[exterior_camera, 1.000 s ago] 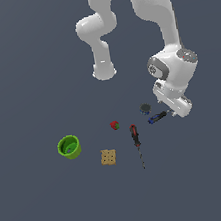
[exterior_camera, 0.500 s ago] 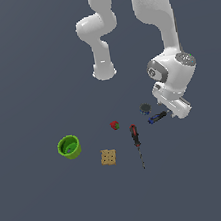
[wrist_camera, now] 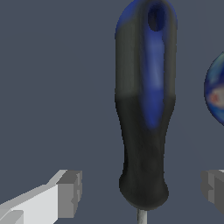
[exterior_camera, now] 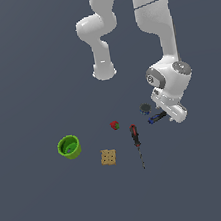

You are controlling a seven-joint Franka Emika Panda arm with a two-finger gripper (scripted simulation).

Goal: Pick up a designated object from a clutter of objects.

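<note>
My jaws stand wide, one finger on each side of the blue screwdriver, and neither pad touches it. In the wrist view the blue-and-black handle lies lengthwise in the gap between the pads, nearer the narrow black end where the grey shaft starts. Nothing is held, so I judge the approach and lining-up done, while the closing and the lift are both left.

From the exterior view the blue screwdriver lies flat on the tabletop, partly hidden under my wrist, with the dark cup just beside it. That cup shows at the edge of the wrist view too, close to one finger; I think it is the nearest thing I could bump.

The rest of the clutter sits apart: the red screwdriver nearby, the strawberry, the cracker, and the green cup farthest off.
</note>
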